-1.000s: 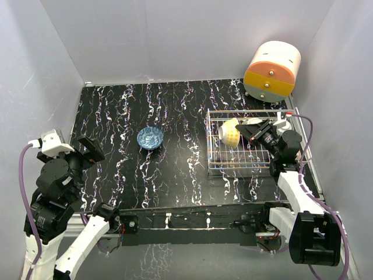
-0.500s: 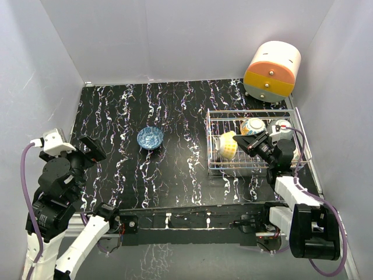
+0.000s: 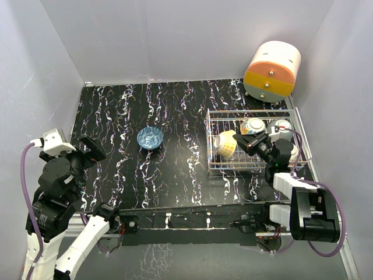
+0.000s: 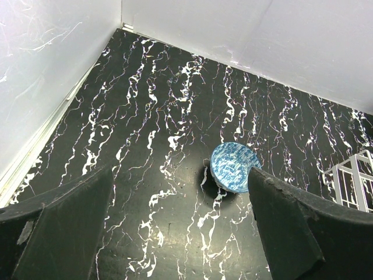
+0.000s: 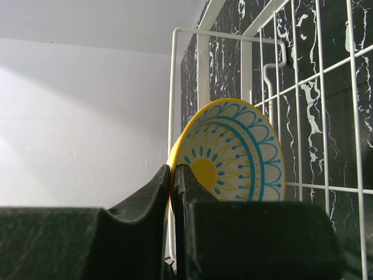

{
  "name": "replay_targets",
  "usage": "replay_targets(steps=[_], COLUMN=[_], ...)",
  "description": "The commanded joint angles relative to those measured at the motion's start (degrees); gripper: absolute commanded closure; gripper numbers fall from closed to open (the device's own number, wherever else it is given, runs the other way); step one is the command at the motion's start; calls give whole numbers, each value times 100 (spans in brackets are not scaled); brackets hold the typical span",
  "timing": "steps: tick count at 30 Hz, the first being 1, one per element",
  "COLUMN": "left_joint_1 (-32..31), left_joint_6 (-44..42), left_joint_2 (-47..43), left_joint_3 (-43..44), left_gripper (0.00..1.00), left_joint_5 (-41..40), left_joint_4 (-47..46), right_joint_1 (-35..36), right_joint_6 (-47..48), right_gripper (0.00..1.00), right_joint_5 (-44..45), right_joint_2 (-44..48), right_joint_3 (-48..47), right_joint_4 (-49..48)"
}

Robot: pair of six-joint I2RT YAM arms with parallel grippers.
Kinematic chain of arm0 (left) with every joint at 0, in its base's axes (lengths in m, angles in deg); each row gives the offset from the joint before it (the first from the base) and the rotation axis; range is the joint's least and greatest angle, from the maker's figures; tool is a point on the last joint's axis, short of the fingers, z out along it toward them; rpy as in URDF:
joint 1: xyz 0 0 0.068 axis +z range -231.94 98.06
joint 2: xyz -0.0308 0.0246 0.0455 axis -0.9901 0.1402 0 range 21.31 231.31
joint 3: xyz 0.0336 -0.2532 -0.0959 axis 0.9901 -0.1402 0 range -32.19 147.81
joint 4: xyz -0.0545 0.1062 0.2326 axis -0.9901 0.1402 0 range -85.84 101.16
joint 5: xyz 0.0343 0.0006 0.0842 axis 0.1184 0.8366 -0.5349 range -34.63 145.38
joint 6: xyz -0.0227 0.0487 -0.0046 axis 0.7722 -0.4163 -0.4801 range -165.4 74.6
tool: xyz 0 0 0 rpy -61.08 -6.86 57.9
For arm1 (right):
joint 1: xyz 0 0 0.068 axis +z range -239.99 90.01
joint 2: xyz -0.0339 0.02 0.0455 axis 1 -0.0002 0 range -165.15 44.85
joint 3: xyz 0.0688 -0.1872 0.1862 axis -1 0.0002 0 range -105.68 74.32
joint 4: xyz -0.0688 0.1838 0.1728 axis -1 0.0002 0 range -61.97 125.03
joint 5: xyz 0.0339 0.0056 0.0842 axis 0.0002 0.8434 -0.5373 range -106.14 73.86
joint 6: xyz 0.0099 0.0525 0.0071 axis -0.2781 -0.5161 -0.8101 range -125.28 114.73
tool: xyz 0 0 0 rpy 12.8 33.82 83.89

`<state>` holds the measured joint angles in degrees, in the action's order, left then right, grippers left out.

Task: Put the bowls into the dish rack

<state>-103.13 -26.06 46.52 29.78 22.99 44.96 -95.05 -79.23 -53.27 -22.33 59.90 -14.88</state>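
Observation:
The silver wire dish rack (image 3: pixel 208 153) stands at the right of the table. My right gripper (image 3: pixel 240 144) is shut on the rim of a yellow bowl (image 3: pixel 226 145) with a blue and yellow floral inside, held on edge in the rack's left part. The right wrist view shows the bowl (image 5: pixel 245 151) pinched between the fingers (image 5: pixel 157 192), with the rack wires (image 5: pixel 200 70) behind. A painted bowl (image 3: pixel 253 126) and a speckled grey bowl (image 3: pixel 281 126) sit in the rack's far part. A blue bowl (image 3: pixel 150 138) sits upright on the table, also in the left wrist view (image 4: pixel 234 167). My left gripper (image 3: pixel 88 149) is open and empty, well left of it.
A round cream, orange and yellow drawer unit (image 3: pixel 272 71) stands at the far right corner behind the rack. Grey walls close in the black marbled table (image 3: pixel 175 105) on three sides. A corner of the rack (image 4: pixel 356 181) shows at the right of the left wrist view.
My right gripper has carried the yellow bowl down into the rack, uncovering the two bowls behind it. The left arm has barely moved.

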Motion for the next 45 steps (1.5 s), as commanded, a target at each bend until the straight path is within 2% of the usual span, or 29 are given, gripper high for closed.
replay_targets(steps=[1,10,20,23,35,45], left_joint_1=[-28,-26,-26,-23,-26,-25], left_joint_6=[0,-17,-35,-26,14,50], left_joint_2=[71,102,104,99,66,107], left_joint_3=[16,19,-17,-35,-59,-94], left_gripper=[3,3,3,3,3,3], left_joint_5=[-49,-32,-41,-23,-26,48], left_joint_4=[21,-21,-49,-60,-15,-111], right_joint_1=[-80,-208,-347,-393,-515,-516], right_joint_6=[14,198,1044,1199,1579,2525], right_gripper=[92,92,90,80,70,50], right_joint_5=[99,238,705,778,899,1404], right_joint_2=[-154,-441,67,152,192,330], right_joint_3=[125,73,-278,-345,-474,-1378], right_joint_4=[-389,-198,1463,1797,2507,3958])
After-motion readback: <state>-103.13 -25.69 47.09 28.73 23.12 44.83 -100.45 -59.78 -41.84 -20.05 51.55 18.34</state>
